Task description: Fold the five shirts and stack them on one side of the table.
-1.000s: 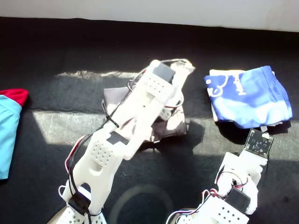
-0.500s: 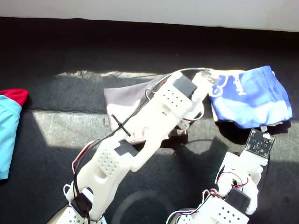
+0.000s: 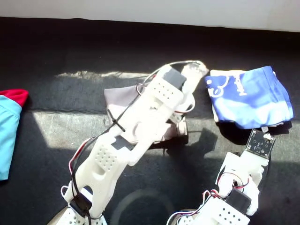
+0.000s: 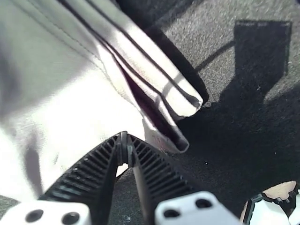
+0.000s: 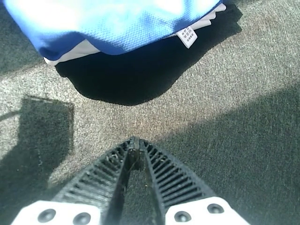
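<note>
text legible: none | blue shirt [image 3: 251, 96], far right: white print, perhaps lettering, too blurred to read | white tag [image 5: 187, 36] at its near edge: tiny print, unreadable

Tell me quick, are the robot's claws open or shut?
Left gripper: shut, at the grey shirt's edge; grip cannot be told.
Right gripper: shut, holding nothing.

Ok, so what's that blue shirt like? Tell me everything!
The blue shirt is folded into a puffy bundle, bright blue with white shapes on it. Its cloth looks like fine mesh, with a white edge underneath and a small white label sticking out. It lies in sunlight on the dark table, on the right side. Only the table touches it; the right gripper sits shut, a little way off.
</note>
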Controlling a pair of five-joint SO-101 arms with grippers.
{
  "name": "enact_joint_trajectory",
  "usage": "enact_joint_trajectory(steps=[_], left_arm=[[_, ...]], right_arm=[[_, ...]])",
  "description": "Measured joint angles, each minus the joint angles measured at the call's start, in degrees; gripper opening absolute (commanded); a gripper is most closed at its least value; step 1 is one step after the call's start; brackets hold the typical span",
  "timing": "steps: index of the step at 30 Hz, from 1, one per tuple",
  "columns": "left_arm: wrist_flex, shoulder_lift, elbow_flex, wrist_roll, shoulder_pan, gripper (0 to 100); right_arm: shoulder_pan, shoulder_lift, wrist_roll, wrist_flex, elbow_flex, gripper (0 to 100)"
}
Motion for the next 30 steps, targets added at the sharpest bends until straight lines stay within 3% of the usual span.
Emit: enact_joint_trajectory(steps=[14, 22, 26, 30], left_arm=[[-7.03, 3.87, 0.00, 2.37, 7.03, 1], [-1.85, 3.87, -9.05, 2.37, 7.21, 1], [2.90, 1.23, -13.36, 2.37, 4.40, 1], [3.34, -3.25, -12.92, 1.67, -3.87, 1]], right_arm=[[0.00, 0.00, 0.00, -0.35, 0.00, 0.9], [0.00, 0.00, 0.00, -0.35, 0.00, 0.9], [0.00, 0.00, 0.00, 0.79, 0.00, 0.9], [-3.52, 0.00, 0.00, 1.58, 0.00, 0.9]])
